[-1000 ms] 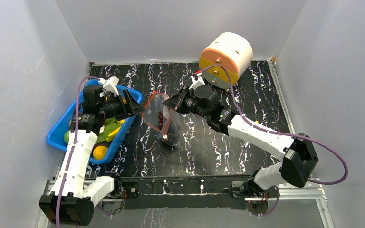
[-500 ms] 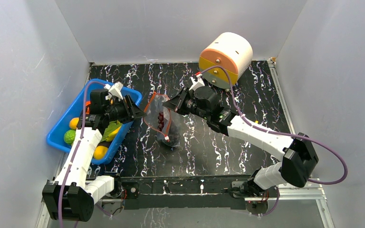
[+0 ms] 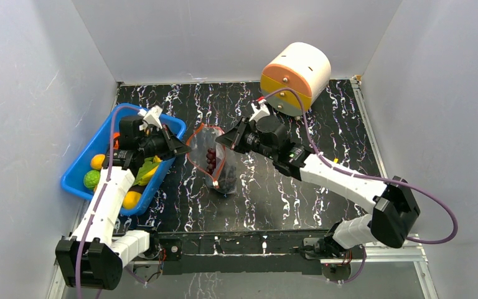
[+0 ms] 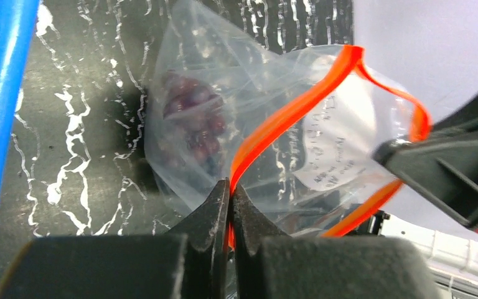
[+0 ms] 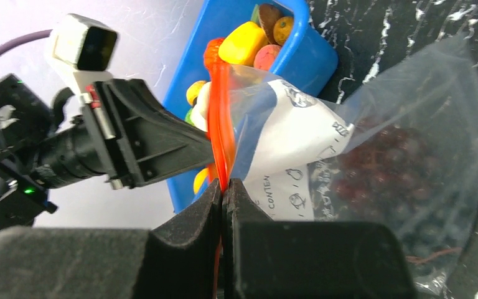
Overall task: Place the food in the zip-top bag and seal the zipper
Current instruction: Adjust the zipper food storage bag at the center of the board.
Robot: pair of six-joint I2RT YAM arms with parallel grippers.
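A: Bag, where?

B: Bag point(image 3: 216, 167) mid-counter point(image 3: 336, 118), just right of the blue bin point(image 3: 74, 182). Mouth held up and the body slopes down toward the counter. Can't tell whether the bottom rests there or hangs.

A: Left fingers?

B: Left fingers point(image 4: 213, 215) pinched together on the zipper point(image 4: 299, 106) at the bin-side end of the mouth. In the wrist view the orange strip rises straight out from between the tips.

A: Right?

B: Right fingers point(image 5: 206, 215) clamped on the zipper too, at the opposite end. The tips meet with the strip between them.

A: Mouth state?

B: Open. From the left wrist, the strip's two halves bow apart into a loop between the two grips. Not sealed.

A: Contents?

B: Grapes point(image 4: 193, 121), a dark purple cluster low in the bag, seen through the plastic. A white printed label point(image 5: 292, 137) on the bag wall faces the right wrist camera. Can't make out any other piece inside.

A: Other food?

B: Food point(image 3: 98, 161) lies in the bin: orange, green and yellow pieces in the top view. The right wrist view shows more yellow, orange and brown ones at the bin's far end. The left arm point(image 3: 109, 193) crosses above the bin and hides part of it.

A: Other objects?

B: A white-and-orange drum point(image 3: 295, 75) lies on its side at the back right of the counter, well apart from the bag.
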